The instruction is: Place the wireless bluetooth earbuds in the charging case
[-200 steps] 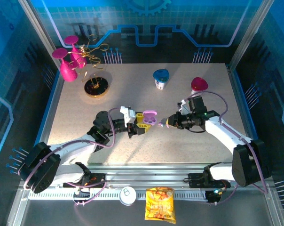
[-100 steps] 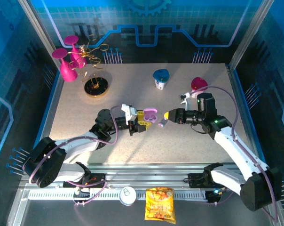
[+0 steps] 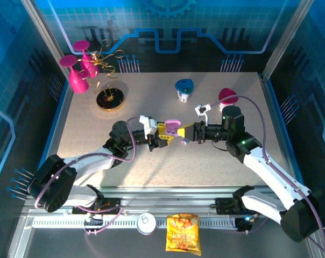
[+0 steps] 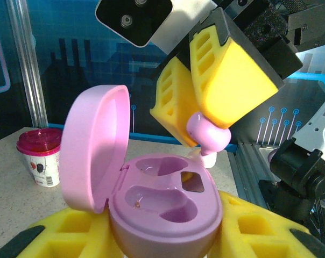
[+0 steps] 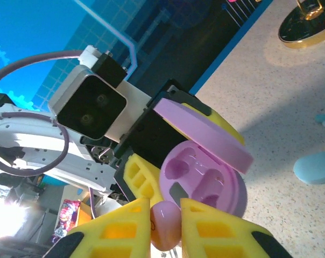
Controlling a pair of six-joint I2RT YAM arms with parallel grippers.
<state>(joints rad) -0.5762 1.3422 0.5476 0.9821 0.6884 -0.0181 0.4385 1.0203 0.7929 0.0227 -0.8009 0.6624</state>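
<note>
My left gripper (image 3: 163, 135) (image 4: 165, 243) is shut on the lilac charging case (image 3: 172, 128) (image 4: 165, 201) (image 5: 205, 180), held above the middle of the table with its lid standing open. Both pockets in the case are empty. My right gripper (image 3: 187, 134) (image 5: 165, 230) is shut on the lilac earbud (image 4: 208, 134) (image 5: 165, 224), which hangs just above the case's right rim, apart from the pockets. On the table lie a pale blue earbud (image 5: 323, 119) and a pale blue pill-shaped case (image 5: 315, 167).
A blue-lidded cup (image 3: 184, 88) and a red-lidded cup (image 3: 227, 97) (image 4: 39, 156) stand behind the grippers. At the back left are a gold stand (image 3: 110, 99) and pink glasses (image 3: 76, 75). A can (image 3: 147, 223) and a snack bag (image 3: 183, 232) lie in front of the table.
My right gripper has carried the lilac earbud leftward up to the open case. My left gripper has shifted the case slightly toward the back.
</note>
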